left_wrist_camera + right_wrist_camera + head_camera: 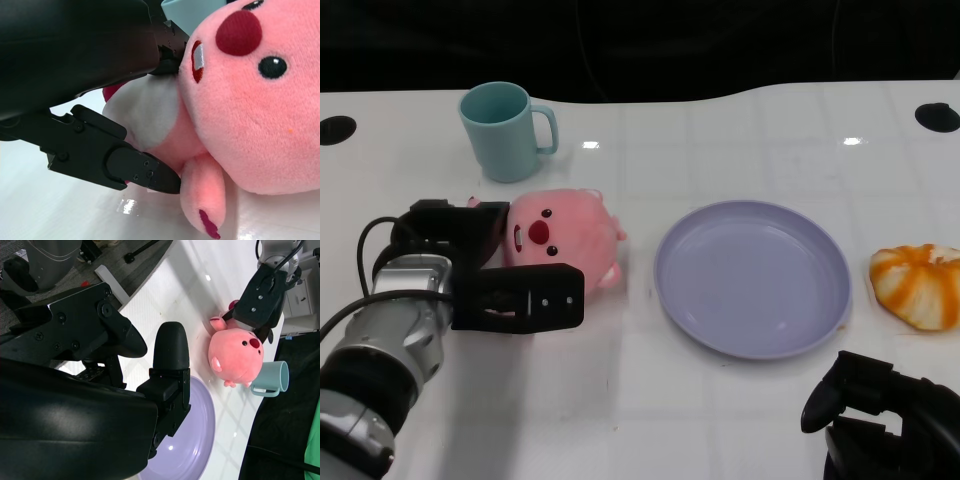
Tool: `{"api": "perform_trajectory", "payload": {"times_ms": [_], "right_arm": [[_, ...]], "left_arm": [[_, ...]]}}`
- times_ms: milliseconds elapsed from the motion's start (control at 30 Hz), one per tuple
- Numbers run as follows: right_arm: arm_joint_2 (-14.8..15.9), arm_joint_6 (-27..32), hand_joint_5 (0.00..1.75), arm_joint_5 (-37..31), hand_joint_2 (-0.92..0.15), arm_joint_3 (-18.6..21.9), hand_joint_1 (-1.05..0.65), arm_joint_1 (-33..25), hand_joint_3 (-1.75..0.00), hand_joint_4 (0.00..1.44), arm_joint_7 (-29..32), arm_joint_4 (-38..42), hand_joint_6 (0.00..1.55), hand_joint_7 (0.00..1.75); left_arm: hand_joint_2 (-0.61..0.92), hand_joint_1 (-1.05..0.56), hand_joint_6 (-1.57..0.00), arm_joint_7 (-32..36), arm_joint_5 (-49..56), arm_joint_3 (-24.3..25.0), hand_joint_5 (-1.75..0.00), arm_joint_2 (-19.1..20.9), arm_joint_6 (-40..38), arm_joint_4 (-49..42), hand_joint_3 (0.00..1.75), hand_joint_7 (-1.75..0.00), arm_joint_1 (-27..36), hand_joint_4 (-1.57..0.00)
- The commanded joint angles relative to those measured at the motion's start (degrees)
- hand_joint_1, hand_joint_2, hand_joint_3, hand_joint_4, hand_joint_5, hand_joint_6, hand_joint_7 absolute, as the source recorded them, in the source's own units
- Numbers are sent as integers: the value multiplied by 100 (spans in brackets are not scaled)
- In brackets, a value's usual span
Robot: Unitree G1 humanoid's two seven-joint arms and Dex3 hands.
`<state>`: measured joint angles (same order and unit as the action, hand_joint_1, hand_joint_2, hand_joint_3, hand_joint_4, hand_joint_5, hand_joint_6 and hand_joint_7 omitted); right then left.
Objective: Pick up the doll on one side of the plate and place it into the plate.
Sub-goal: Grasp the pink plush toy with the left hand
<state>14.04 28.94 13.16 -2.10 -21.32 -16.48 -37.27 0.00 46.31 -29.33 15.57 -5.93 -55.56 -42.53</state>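
Partly hidden, the pink doll (563,240) lies on the white desk (720,420) with the left hand (485,270) open around its near side: one black finger runs along the front of its body, others reach round behind its head, so its lower body and one flank are covered in the head view. In the left wrist view the fingers (135,167) press against the doll's white belly patch and pink side, not yet gripping it; the doll (250,100) fills most of that picture and its edges are cut off. It is a round plush animal with a dark red nose, small black eyes, stubby pink limbs with dark red tips, and a pale patch on the belly. The lilac plate (752,277) lies beyond the left fingertips, toward the robot's right, near the doll but apart from it. A pale teal mug (506,130) stands just past the doll, farther from the left fingers. The right hand (880,420) is cut off by the lower edge of the head view, near the plate's closer rim; in the right wrist view its fingers (170,347) stand apart with nothing between them, above the plate (195,440). An orange-and-white striped thing (920,285) lies beyond the right fingers, just beside the plate, cut off at the picture's edge; what it is cannot be made out.
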Motion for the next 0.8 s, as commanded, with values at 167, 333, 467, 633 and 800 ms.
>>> {"api": "perform_trajectory", "payload": {"times_ms": [167,333,467,633,800], "right_arm": [[85,70,175,73,-66,52,-10,-55,-118,66,-21,-104,51,159],[89,83,175,65,-66,41,-10,-65,-118,66,-23,-117,50,159],[75,99,175,65,-66,32,-10,-61,-118,65,-11,-128,50,159],[66,97,175,55,-66,9,-9,-44,-119,66,-8,-126,50,159],[57,97,175,31,-66,-17,-9,-23,-119,66,10,-114,50,159]], "left_arm": [[89,-24,-85,514,-199,-125,-21,-137,476,-819,0,-8,-2,-86],[89,-32,-121,890,-267,-138,-147,-221,726,-1241,1,-5,-59,-80],[92,-30,-123,1241,-247,-169,-167,-219,827,-1411,28,-6,-9,-70],[92,-30,-118,1490,-233,-204,-174,-187,864,-1538,33,-9,28,-70],[92,-32,-115,1625,-258,-225,-175,-142,898,-1563,33,-10,40,-72]]}}
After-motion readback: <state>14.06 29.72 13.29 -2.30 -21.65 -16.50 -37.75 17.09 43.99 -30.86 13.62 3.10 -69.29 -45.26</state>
